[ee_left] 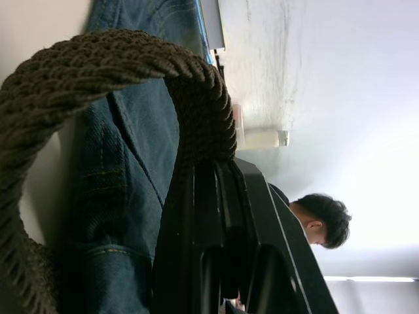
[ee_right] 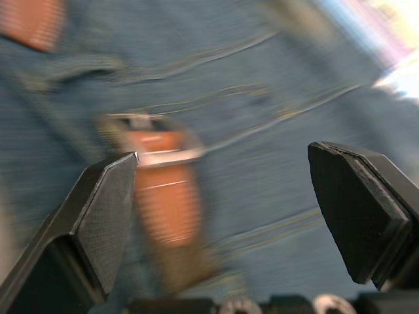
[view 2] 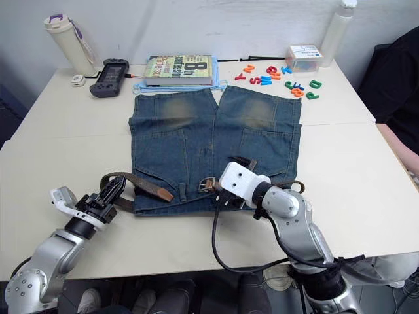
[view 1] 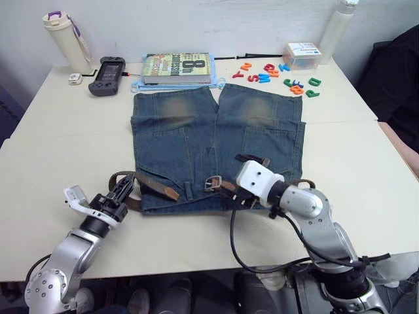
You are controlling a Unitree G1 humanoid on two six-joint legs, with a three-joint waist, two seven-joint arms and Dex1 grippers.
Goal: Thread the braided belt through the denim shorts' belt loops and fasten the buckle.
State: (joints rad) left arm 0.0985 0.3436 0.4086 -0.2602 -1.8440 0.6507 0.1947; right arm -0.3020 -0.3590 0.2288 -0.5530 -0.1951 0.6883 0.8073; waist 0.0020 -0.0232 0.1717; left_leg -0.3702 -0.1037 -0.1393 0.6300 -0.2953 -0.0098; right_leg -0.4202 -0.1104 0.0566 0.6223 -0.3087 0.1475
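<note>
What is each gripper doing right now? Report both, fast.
Left gripper: shut on the dark-brown woven braided belt, at its loop beside the blue denim shorts.
Right gripper: open, holding nothing, above the silver metal buckle.

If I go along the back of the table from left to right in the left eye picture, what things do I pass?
White bottle with a purple lid → small white gadget → black handheld device → book → colourful letters → clear plastic box → tall white bottle.
</note>
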